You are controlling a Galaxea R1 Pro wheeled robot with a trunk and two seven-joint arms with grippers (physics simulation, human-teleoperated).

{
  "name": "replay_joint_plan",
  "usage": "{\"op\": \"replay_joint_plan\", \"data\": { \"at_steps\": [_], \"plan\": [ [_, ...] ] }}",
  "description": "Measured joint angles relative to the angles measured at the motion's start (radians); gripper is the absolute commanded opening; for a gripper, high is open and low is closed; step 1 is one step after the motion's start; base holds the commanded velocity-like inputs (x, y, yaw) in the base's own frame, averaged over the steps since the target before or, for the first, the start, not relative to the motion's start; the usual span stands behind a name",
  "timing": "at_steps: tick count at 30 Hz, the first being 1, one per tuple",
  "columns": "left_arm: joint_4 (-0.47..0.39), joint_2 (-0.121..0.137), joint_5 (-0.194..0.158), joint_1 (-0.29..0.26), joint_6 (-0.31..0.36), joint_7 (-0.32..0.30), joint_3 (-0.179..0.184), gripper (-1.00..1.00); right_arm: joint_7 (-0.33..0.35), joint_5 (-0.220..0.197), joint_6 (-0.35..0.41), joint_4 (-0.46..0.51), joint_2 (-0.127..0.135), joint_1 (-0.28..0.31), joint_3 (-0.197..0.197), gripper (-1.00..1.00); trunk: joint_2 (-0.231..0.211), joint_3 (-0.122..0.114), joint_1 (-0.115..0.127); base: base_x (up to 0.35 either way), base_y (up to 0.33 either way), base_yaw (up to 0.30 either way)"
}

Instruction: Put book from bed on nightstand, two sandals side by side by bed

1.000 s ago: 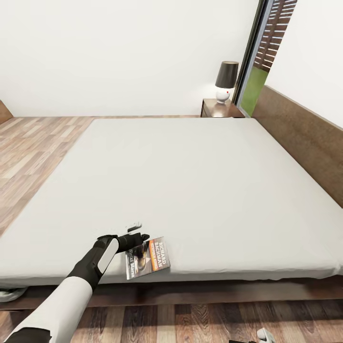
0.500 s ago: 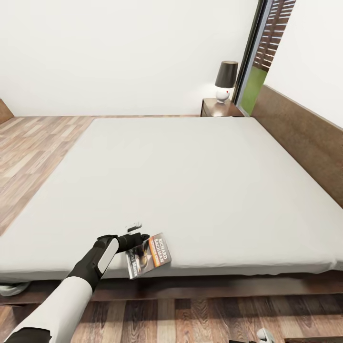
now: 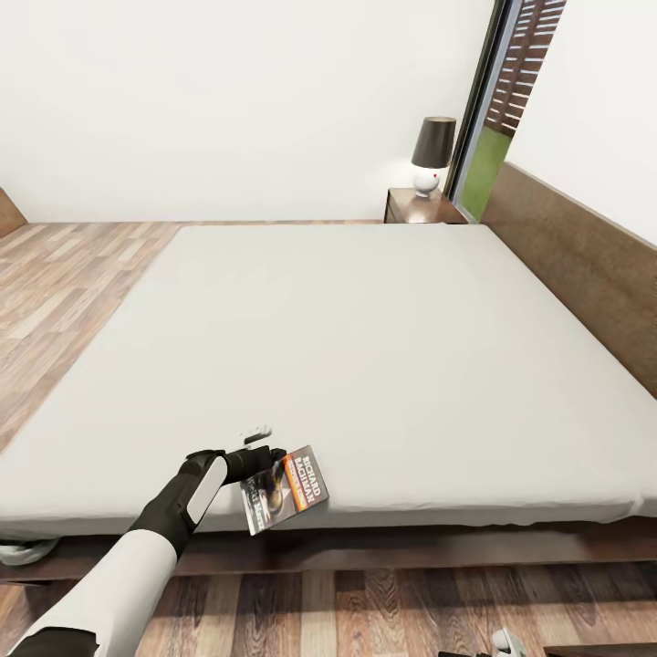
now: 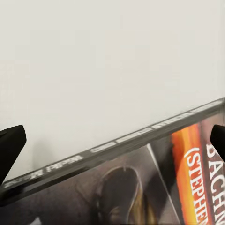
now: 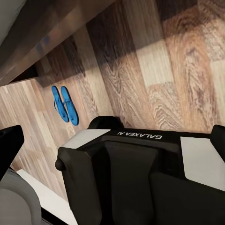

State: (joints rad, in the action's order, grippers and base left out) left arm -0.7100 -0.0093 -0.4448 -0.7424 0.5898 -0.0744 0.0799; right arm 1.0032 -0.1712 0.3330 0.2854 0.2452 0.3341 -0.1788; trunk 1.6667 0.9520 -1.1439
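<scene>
The book [image 3: 285, 488], dark grey with an orange band, lies tilted at the near edge of the bed [image 3: 365, 347], one corner hanging over the mattress edge. My left gripper [image 3: 263, 456] is at the book's left side, touching it. In the left wrist view its fingers [image 4: 10, 143] stand wide apart, and the book's spine [image 4: 117, 143] runs across between them. Both blue sandals [image 5: 64, 104] lie side by side on the plank floor near the bed frame. My right gripper [image 5: 112, 140] hangs low over the floor, open and empty. The nightstand [image 3: 418, 208] stands at the bed's far corner.
A dark-shaded lamp [image 3: 432, 151] stands on the nightstand beside the tall window [image 3: 497, 119]. The brown headboard [image 3: 584, 265] runs along the bed's right side. My own black base [image 5: 140, 178] sits below the right gripper. A grey object [image 3: 23, 552] pokes out under the bed's near left corner.
The whole view has drawn back a little from the bed. The book is still by my left hand at the near edge, now tilted a little more.
</scene>
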Motion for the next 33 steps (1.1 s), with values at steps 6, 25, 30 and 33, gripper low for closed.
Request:
{"op": "replay_joint_plan", "data": {
  "at_steps": [6, 25, 30, 33],
  "plan": [
    [0.001, 0.000, 0.001, 0.000, 0.002, 0.002, 0.000, 1.00, 0.000, 0.000, 0.000, 0.000, 0.000, 0.000, 0.000, 1.00, -0.014, -0.006, 0.008, 0.000, 0.000, 0.000],
    [0.000, 0.000, 0.001, 0.000, 0.003, 0.001, 0.000, 1.00, 0.001, 0.000, 0.000, 0.000, 0.000, 0.000, 0.000, 1.00, -0.147, -0.066, 0.080, 0.000, 0.000, 0.000],
    [0.000, 0.000, 0.001, 0.000, 0.003, 0.002, 0.000, 1.00, 0.001, 0.000, 0.000, 0.000, 0.000, 0.000, 0.000, 1.00, -0.182, -0.081, 0.100, 0.000, 0.000, 0.000],
    [0.001, 0.000, 0.001, 0.000, 0.003, 0.002, 0.000, 1.00, 0.001, 0.000, 0.000, 0.000, 0.000, 0.000, 0.000, 1.00, -0.203, -0.091, 0.111, 0.000, 0.000, 0.000]
  ]
}}
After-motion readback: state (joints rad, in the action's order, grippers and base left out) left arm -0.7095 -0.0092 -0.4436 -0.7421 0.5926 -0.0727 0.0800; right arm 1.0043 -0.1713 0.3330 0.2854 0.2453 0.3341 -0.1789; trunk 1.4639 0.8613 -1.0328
